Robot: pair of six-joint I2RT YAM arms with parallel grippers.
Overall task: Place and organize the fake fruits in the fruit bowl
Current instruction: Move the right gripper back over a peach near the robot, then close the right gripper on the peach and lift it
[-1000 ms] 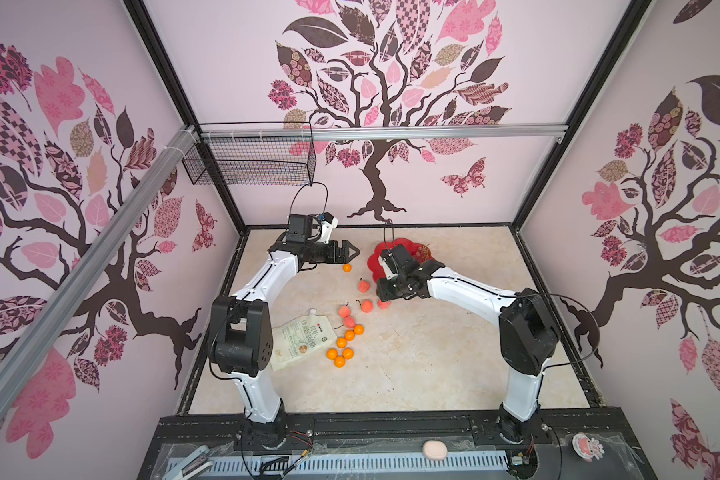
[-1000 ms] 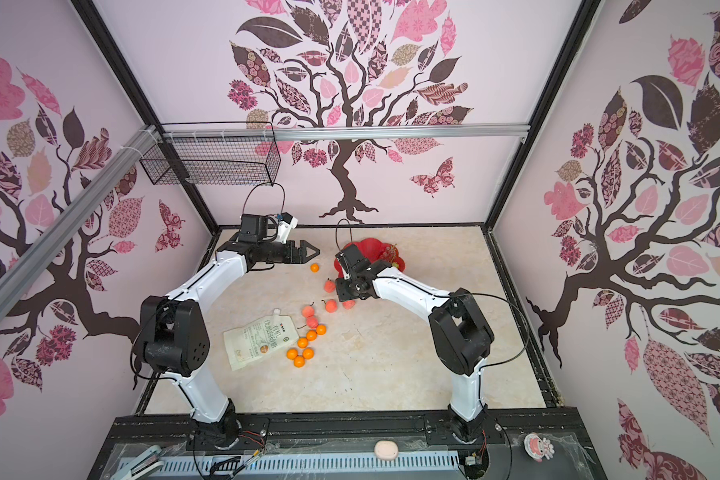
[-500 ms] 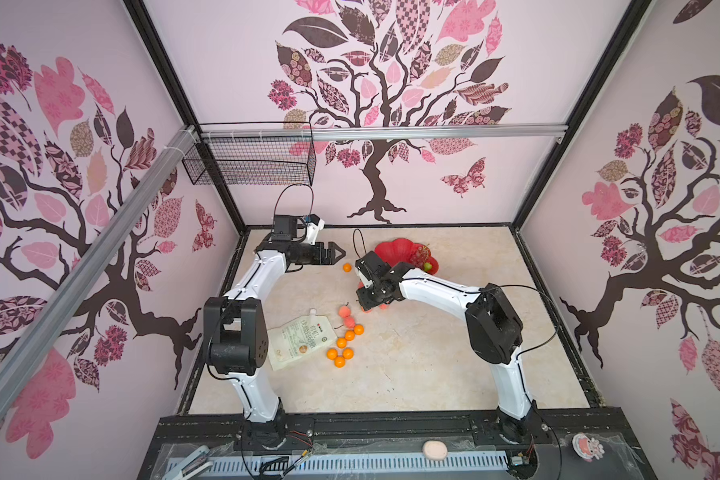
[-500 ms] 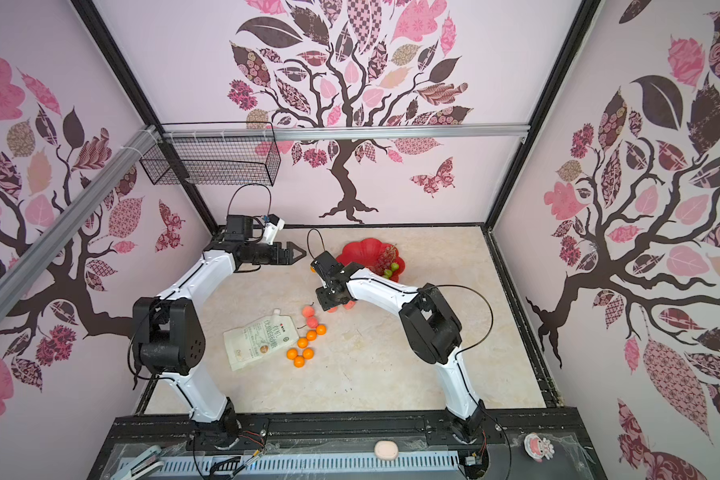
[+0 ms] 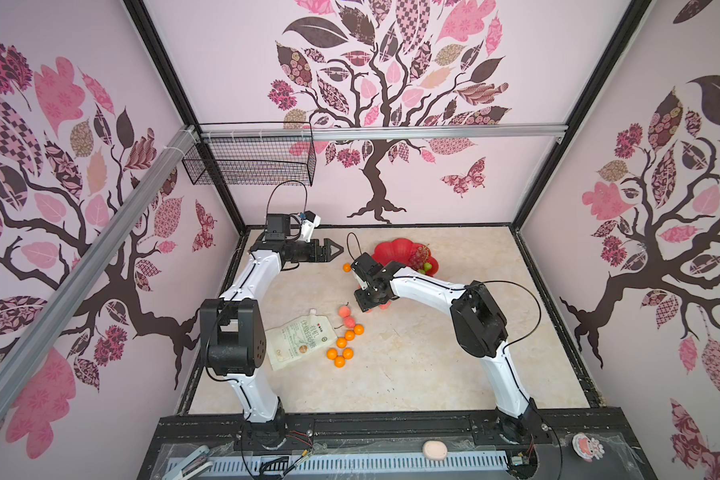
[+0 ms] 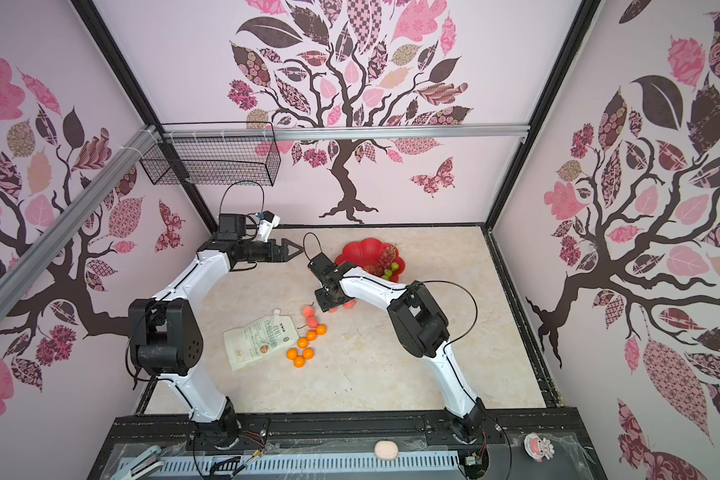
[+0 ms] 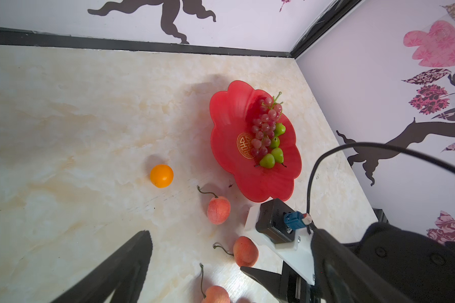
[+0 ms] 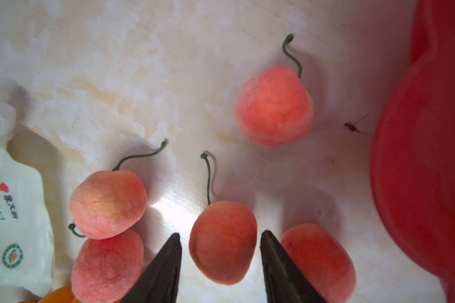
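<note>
Though half-open astride a peach (image 8: pixel 222 242), right gripper (image 8: pixel 220 232) empty (marbled tabletop (image 5: pixel 412 374), tree-papered walls (image 5: pixel 516 183)).

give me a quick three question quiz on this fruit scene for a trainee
1. True or false: the grape bunch already lies in the red flower-shaped fruit bowl.
2. In both top views, how many oranges cluster on the tabletop beside the white pouch?
3. The open right gripper straddles a peach. Where is that peach? A) in the fruit bowl B) on the tabletop C) on the white pouch

Key: 1 true; 2 six; 3 B
</note>
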